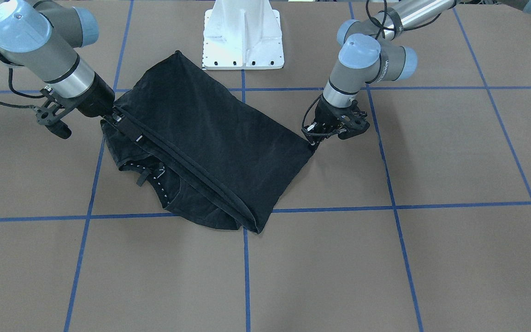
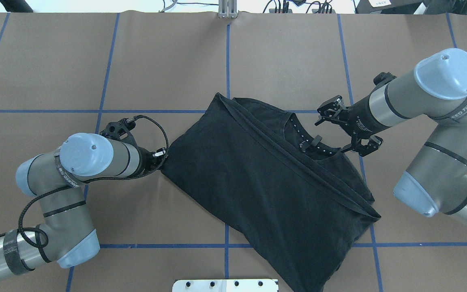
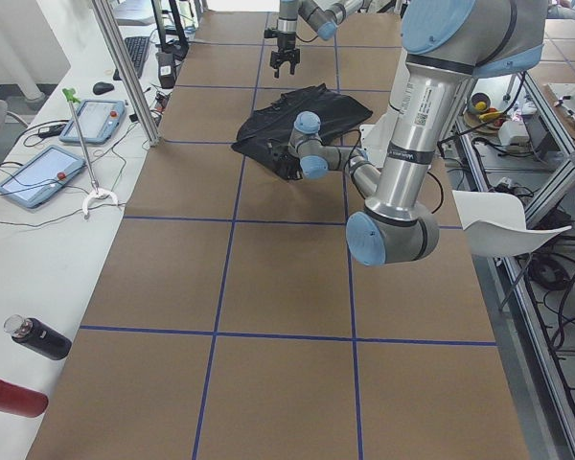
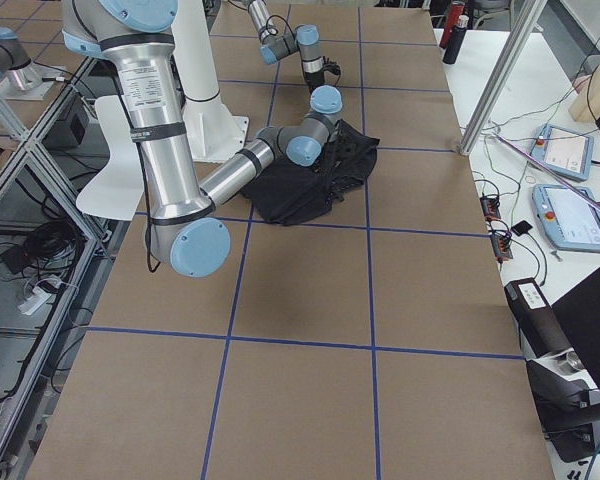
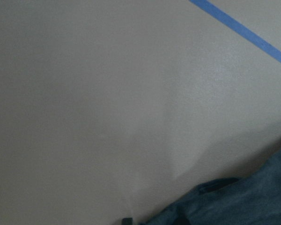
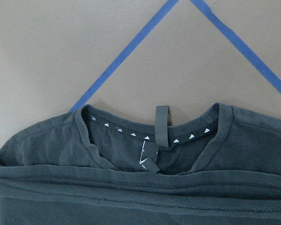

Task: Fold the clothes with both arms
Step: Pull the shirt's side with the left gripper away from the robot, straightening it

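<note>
Pedestal base [image 1: 243,34] anchors everything. From the front-facing camera, the T-shirt [image 1: 219,138] lies flat on the table [image 1: 431,258] just out from that base, one corner almost at its foot. It is doubled over, and its hem band [image 1: 191,176] and long axis slant outward from the pedestal toward the robot's left. The left gripper [image 1: 316,136] meets the outer corner on the pedestal's left side. The right gripper [image 1: 120,121] stands over the collar on the pedestal's right side, so each arm is nearer its own end of that axis. Overhead, the left arm [image 2: 91,156] lies low and nearly level, wrist aimed into its corner. The right arm [image 2: 420,93] drops steeply, ending near the collar [image 2: 314,142], which sits on the hem's side away from the pedestal. From the table's left end, the right gripper hangs vertical, jaws spread, nothing between them. From the right end, the near arm hides it. The left wrist camera gives bare table and a sliver of cloth, so whether that gripper pinches the corner cannot be told. The right wrist camera shows the collar lying flat. A crosswise fold looks likely next, needing both ends gripped together.
</note>
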### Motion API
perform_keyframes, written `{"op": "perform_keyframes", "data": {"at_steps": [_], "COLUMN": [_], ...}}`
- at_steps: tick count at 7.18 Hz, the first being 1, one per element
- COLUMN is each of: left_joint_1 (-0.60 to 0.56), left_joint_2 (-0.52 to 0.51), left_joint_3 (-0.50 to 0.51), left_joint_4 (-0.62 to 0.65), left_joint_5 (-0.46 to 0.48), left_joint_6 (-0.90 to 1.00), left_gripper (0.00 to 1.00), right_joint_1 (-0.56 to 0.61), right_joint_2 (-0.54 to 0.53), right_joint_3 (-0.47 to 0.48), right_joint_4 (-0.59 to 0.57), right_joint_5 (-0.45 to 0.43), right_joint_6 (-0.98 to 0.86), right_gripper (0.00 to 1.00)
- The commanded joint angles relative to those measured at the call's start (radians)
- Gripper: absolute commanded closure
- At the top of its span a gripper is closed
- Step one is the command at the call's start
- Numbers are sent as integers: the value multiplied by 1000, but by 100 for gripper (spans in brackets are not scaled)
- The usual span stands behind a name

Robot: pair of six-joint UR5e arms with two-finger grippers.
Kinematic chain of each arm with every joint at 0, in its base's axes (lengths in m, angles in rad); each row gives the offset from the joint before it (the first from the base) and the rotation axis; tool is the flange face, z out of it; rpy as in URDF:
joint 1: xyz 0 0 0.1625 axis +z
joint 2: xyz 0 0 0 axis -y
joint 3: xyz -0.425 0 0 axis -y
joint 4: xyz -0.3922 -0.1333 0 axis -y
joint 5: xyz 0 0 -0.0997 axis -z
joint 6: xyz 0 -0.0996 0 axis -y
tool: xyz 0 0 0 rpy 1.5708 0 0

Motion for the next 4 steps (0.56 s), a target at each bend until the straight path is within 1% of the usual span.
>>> {"op": "perform_keyframes", "data": {"at_steps": [1,2,3,4], "left_joint_1": [-5,-25,-69,-150], "left_joint_2": [2,7,-1,-10], "left_joint_3": [-40,-49,-38,-15], "left_joint_4": [4,7,8,-2], "left_joint_5": [-2,0,0,-3], "left_joint_6": [5,22,115,219], "left_gripper": [100,100,100,100], "right_joint_1": [3,14,20,20], "right_joint_2": [-1,-1,-1,-1], "right_joint_3": [0,-3,-11,-12], "right_joint_4": [0,0,0,0], "right_joint_5": [-2,-2,-5,-17], "right_joint_6": [0,0,-2,-2], "right_gripper": [0,0,0,0]}}
